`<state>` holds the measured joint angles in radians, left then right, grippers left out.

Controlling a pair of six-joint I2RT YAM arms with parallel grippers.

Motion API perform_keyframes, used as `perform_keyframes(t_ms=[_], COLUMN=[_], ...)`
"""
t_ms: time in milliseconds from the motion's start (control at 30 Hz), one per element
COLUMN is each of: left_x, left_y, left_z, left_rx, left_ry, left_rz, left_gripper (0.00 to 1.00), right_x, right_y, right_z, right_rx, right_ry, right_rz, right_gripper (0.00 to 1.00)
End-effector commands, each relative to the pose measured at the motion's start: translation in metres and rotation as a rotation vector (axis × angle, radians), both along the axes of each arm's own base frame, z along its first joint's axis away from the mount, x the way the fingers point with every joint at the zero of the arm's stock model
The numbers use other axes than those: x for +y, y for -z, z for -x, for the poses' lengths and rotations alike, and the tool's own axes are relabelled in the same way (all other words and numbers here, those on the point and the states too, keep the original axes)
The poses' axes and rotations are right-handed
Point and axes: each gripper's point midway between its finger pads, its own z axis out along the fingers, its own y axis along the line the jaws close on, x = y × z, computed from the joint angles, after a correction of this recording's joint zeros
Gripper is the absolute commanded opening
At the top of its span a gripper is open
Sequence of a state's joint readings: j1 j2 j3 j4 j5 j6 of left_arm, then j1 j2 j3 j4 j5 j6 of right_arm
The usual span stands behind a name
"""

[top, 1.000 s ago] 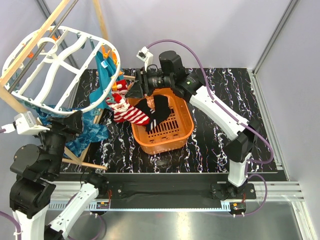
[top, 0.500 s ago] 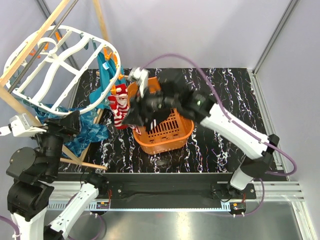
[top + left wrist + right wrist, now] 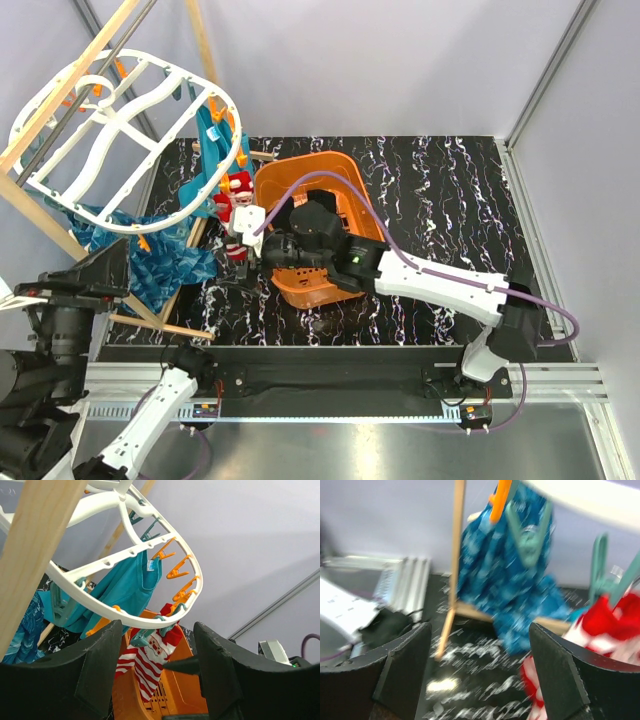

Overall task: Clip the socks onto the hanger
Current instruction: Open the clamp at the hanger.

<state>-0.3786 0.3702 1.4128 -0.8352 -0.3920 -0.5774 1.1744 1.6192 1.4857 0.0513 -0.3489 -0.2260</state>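
A red-and-white striped sock [image 3: 236, 197] hangs from a teal peg on the near rim of the white oval hanger [image 3: 62, 187], above the basket's left edge. It shows in the left wrist view as the sock [image 3: 148, 656] under the hanger rim [image 3: 150, 622], and at the right edge of the blurred right wrist view as the sock [image 3: 615, 625]. My right gripper [image 3: 238, 262] [image 3: 480, 675] is open and empty, low beside the sock. My left gripper [image 3: 105, 272] [image 3: 157, 665] is open and empty, just in front of the hanger's near rim.
An orange basket [image 3: 352, 186] stands on the black marbled table under my right arm. Teal-blue cloths [image 3: 175, 262] [image 3: 125, 585] [image 3: 515, 580] hang from the hanger and drape over the wooden pole frame [image 3: 70, 95] [image 3: 452, 580]. Orange pegs [image 3: 180, 572] line the rim.
My right gripper has opened and let go of the sock, which now hangs from the hanger. The right arm has swung down and left. The left arm has risen slightly.
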Motion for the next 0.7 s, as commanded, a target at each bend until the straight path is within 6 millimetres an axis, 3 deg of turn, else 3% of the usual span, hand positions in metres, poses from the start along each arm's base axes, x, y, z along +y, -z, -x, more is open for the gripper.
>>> perform_keyframes(t_ms=[0,167,400,667], left_x=[0.000,0.002,0.001,0.002], left_y=[-0.003,0.003,0.005,0.009], left_z=[0.013,0.022,0.028,0.033], left_rx=[-0.025,-0.024,-0.025,-0.021], left_ry=[0.026,0.035,0.052,0.057], left_rz=[0.018,0.031,0.027,0.015], left_gripper=[0.64,0.64,0.65,0.66], right_x=[0.018,0.044,0.061,0.067], right_y=[-0.055,-0.064,-0.073,-0.073], right_z=[-0.017,-0.030,-0.050,-0.052], right_rx=[-0.257,-0.322,-0.323,-0.250], right_ry=[0.061,0.107,0.204,0.232], right_rz=[-0.247,-0.299,-0.363,-0.409], right_gripper=[0.85,0.84,0.80,0.55])
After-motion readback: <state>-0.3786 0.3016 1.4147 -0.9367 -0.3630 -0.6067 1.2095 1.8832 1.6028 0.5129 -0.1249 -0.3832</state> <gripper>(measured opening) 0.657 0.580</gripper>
